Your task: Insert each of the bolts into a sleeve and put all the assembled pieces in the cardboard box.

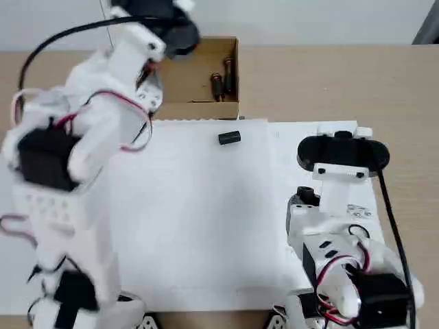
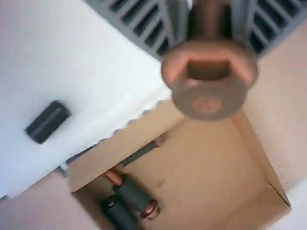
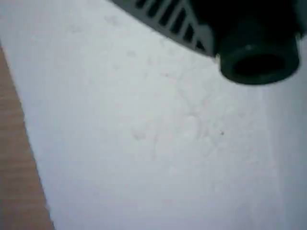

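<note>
My left gripper [image 2: 209,26] clamps a bolt [image 2: 207,86] above the cardboard box [image 2: 120,140], where three assembled pieces [image 2: 130,199] lie; my right gripper [image 3: 242,24] grips the held sleeve [image 3: 258,60] over the white sheet [image 3: 144,139]; the loose sleeve [image 2: 47,121] lies beside the box; by my judgement, mating bolt and sleeve comes next.

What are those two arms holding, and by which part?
Left end effector: copper bolt, gripped by its shank, head free. Right end effector: black sleeve, gripped around its body, open end free.
</note>
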Robot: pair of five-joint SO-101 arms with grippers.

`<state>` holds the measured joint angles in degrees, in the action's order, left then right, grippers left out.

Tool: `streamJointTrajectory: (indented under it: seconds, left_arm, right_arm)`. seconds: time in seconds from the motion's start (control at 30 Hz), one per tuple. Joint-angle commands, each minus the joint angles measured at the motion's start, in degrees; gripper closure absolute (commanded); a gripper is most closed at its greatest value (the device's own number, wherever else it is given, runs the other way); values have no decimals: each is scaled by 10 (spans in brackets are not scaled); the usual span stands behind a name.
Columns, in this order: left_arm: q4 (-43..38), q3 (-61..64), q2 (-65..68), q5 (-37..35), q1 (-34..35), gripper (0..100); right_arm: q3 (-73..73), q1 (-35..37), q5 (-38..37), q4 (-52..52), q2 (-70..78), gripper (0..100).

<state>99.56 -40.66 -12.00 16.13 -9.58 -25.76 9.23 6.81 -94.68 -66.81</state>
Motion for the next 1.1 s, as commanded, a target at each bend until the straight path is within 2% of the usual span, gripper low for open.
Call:
streamJointTrajectory:
  seconds: [0.0,0.2,0.4,0.83,1.07]
  left_arm:
    - [7,66,-88,-87,-3,994]
    - [-53,189,-178,-241,3,994]
    - [-93,362,-282,-365,-3,994]
    - [-379,818,-636,-408,-3,994]
    - [-441,997,-836,-409,-3,994]
  right_arm:
    - [4,0,-6,29,-4,996]
    - [-70,2,-6,104,-7,996]
    - [-137,68,5,195,-7,996]
    - [-258,204,15,371,-7,996]
    - [-329,251,14,468,-7,996]
